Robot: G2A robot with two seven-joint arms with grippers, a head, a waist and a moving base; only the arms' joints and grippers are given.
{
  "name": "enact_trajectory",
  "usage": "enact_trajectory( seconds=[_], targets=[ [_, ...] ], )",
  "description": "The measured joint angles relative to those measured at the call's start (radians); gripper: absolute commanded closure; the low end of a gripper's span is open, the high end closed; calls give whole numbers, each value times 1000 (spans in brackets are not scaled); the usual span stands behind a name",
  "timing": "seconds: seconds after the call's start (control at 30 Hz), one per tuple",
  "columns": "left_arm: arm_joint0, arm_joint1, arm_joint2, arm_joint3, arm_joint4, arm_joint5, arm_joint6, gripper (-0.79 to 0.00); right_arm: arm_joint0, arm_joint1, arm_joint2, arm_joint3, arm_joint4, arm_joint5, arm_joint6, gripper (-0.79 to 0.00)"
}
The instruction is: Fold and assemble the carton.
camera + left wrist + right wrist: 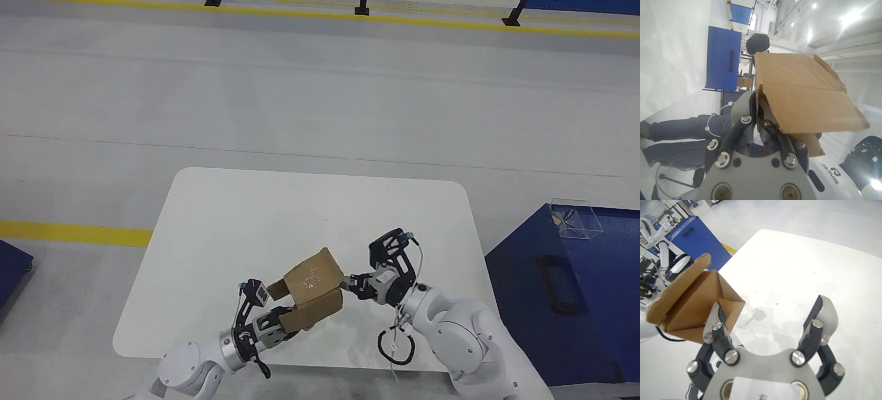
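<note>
Brown cardboard carton (312, 288), partly folded with its flaps loose, hangs tilted just above the near edge of the white rounded tabletop (300, 210), at about 6 o'clock on it. My left hand (268, 312) is clamped on a lower flap at the carton's 7 o'clock. My right hand (769, 306) is spread wide at its 3 o'clock, holding nothing, with one finger (721, 313) touching the carton's corner.

Both arms angle inward toward each other, the left arm (190, 367) with jaws clamped on a carton (312, 283) edge, the right arm (452, 332) with jaws spread wide, one finger (722, 314) touching cardboard.
</note>
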State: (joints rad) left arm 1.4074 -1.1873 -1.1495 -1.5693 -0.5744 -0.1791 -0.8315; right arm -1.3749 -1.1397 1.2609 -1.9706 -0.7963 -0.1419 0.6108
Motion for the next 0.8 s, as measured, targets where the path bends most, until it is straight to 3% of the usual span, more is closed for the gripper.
enact_trajectory(
  seconds=[0.33,0.8],
  targets=[
    [1,1,-4,2,-37,9,-29,0,-21,3,44,15,27,21,-22,-785],
    [3,2,-3,4,-36,10,-34,0,-20,0,1,2,38,13,-4,-785]
  ],
)
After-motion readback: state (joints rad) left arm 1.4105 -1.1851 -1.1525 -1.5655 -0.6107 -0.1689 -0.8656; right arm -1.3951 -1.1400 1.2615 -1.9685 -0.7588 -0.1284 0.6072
